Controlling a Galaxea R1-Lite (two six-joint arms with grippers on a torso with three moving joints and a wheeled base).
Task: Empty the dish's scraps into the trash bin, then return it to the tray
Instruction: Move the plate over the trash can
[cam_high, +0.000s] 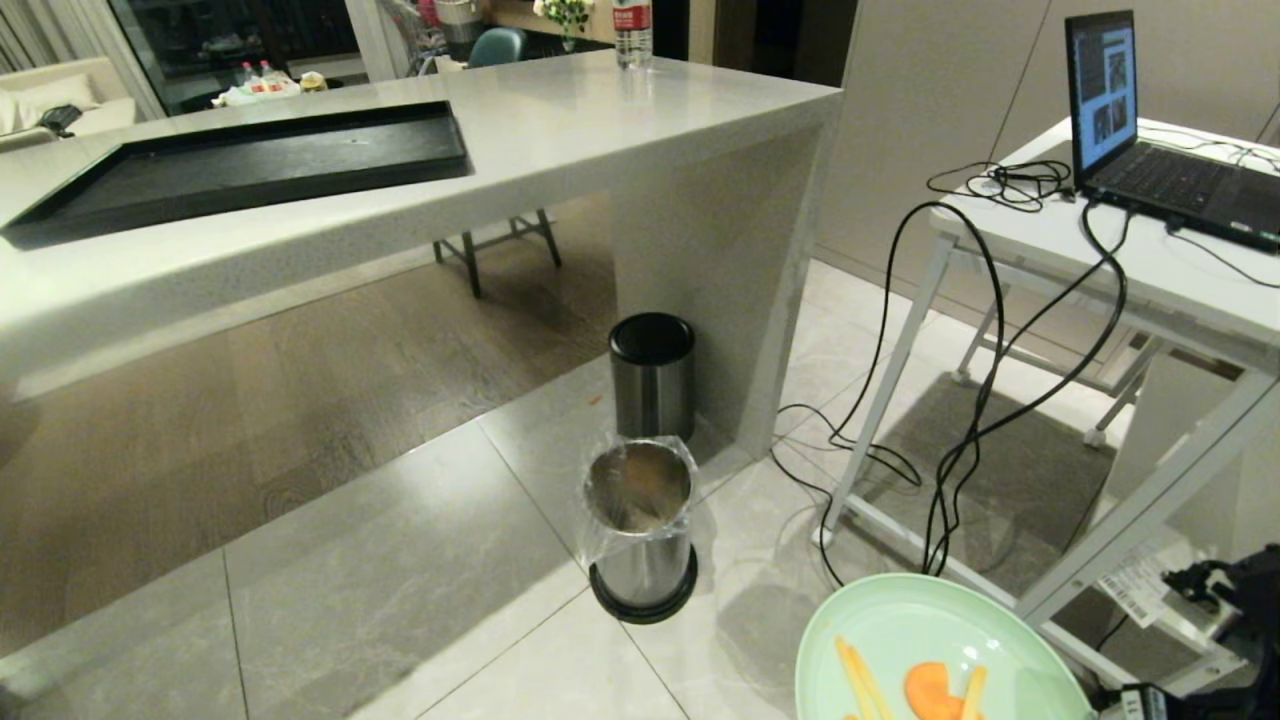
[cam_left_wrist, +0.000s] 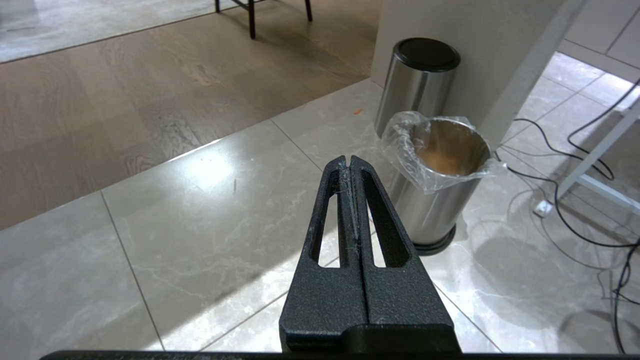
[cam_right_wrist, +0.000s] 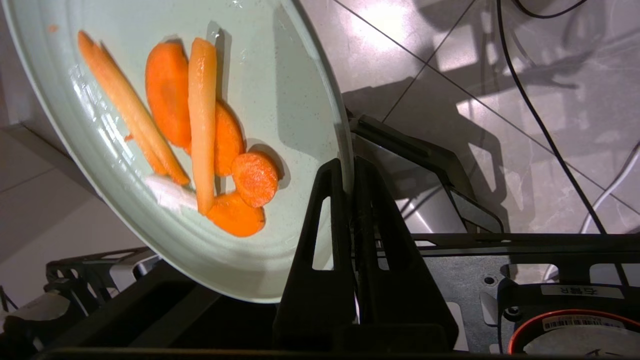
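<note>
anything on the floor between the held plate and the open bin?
No. In the head view only bare grey floor tile lies between the plate and the bin.

Home kitchen-dining area, also rigged for recording. Pale stone-look table (cam_high: 560, 150) stands well beyond right end effector (cam_right_wrist: 348, 172), black tray (cam_high: 250, 165) and water bottle (cam_high: 632, 30) on top. Floor: wood planks under table, glossy grey tile nearer end effector. Two steel bins on tile: lidded bin (cam_high: 652, 375) against table leg, trash bin (cam_high: 640, 525) with clear bag liner just before it. Sofa (cam_high: 55, 100) and chair (cam_high: 497, 45) at far side. White folding desk (cam_high: 1130, 250) off to side carries open laptop (cam_high: 1140, 130), cables (cam_high: 960, 400) trailing to floor.
</note>
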